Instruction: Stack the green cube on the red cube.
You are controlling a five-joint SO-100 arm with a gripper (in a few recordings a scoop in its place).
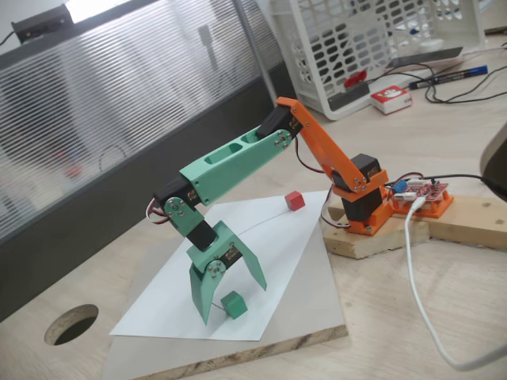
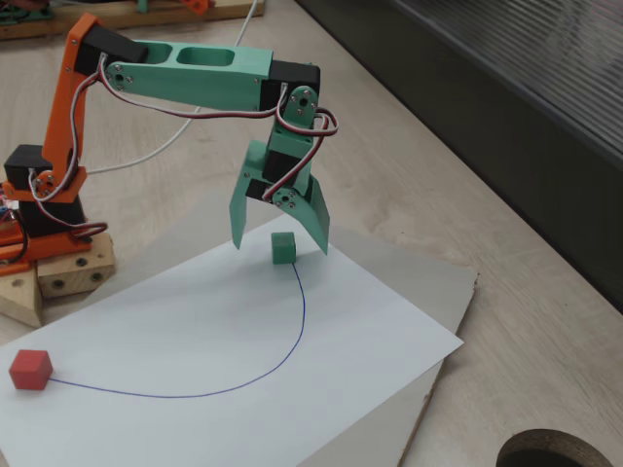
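Green gripper [image 2: 280, 243] fingers are spread wide, holding nothing, with the green cube [image 2: 283, 247] on the white paper [image 2: 292, 389] between them. Far away on the paper sits the red cube [image 2: 31, 370].

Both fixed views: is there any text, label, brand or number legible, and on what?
None can be read.
Red-and-white box: has a print, too small to read.
Pen: any marking too small to tell.
Red circuit board: any print blurred.
Green cube, red cube, paper and gripper: no text; the paper bears only a drawn blue line.
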